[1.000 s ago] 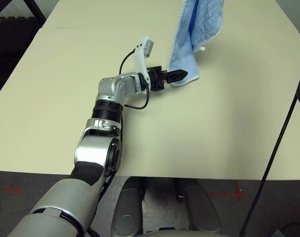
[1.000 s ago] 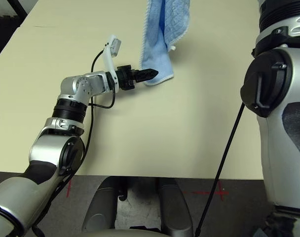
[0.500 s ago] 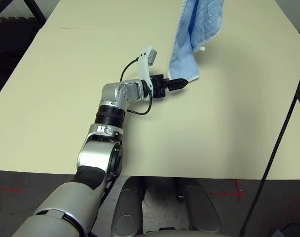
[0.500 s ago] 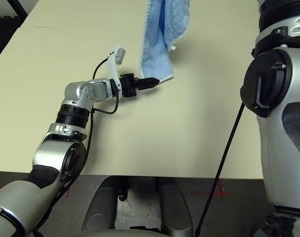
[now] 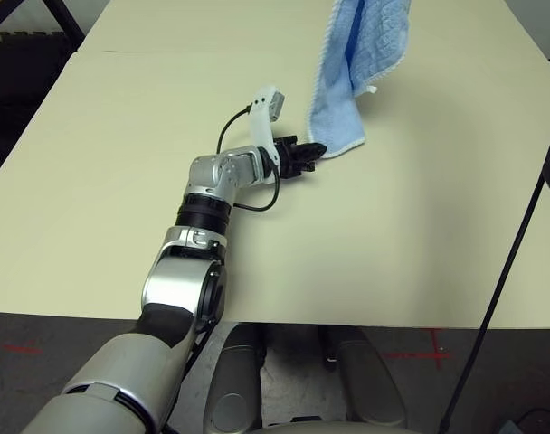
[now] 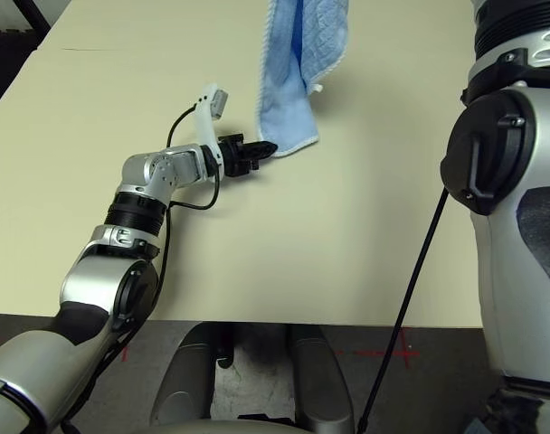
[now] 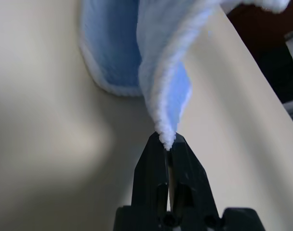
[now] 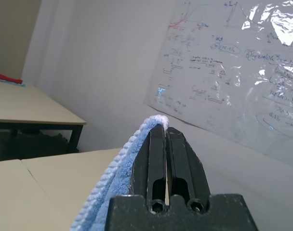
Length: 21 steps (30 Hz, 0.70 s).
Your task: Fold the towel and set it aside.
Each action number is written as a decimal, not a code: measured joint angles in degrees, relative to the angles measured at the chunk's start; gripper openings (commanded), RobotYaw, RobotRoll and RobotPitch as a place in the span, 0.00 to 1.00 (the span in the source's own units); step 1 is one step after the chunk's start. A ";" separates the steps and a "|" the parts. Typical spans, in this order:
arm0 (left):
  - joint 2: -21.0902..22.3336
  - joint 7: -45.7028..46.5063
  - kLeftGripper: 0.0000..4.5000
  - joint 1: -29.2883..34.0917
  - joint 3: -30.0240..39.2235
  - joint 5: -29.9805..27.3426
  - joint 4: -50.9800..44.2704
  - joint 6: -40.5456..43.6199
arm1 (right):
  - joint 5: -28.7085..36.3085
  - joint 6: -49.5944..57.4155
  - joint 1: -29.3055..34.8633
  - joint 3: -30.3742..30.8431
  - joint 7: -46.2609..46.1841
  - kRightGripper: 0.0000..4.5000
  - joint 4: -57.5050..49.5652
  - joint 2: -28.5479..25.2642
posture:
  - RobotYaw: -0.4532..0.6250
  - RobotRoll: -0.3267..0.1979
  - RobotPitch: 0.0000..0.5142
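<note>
Your right gripper (image 8: 165, 129) is clamped on the towel's (image 5: 361, 54) top edge, held high so the cloth hangs over the far right part of the table (image 5: 121, 145), its lowest corner at or just above the surface. Your left gripper (image 7: 167, 142) is pinched onto that hanging bottom hem. With both ends held, you can likely spread the cloth and bring the halves together for the fold. Watch the left pinch; it grips only the hem's tip.
</note>
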 measured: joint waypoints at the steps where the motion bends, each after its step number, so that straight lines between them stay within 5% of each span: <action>1: 2.41 -0.58 0.01 -0.54 -0.16 0.14 -0.13 -0.14 | -0.12 0.12 0.96 0.00 -0.17 0.00 -0.05 -0.80 | 0.41 0.62 0.58; 5: 15.90 -2.21 0.01 -3.43 1.68 1.77 -0.37 -2.30 | 0.08 2.35 8.49 -1.35 -0.73 0.00 -0.04 -6.17 | 0.43 0.62 0.59; 8: 22.15 -3.67 0.01 -8.42 2.46 2.94 0.60 -4.47 | 1.44 4.99 14.76 -3.36 -0.03 0.00 -0.46 -7.69 | 0.46 0.62 0.61; 14: 29.30 -12.99 0.01 -17.92 -3.07 9.46 9.59 -14.45 | 6.12 11.59 26.06 -6.50 6.00 0.00 -2.65 -9.44 | 0.48 0.62 0.63; 21: 31.39 -20.83 0.01 -24.77 -5.89 14.53 19.61 -22.92 | 9.41 20.72 29.03 -7.98 13.48 0.00 -4.79 -14.26 | 0.47 0.62 0.64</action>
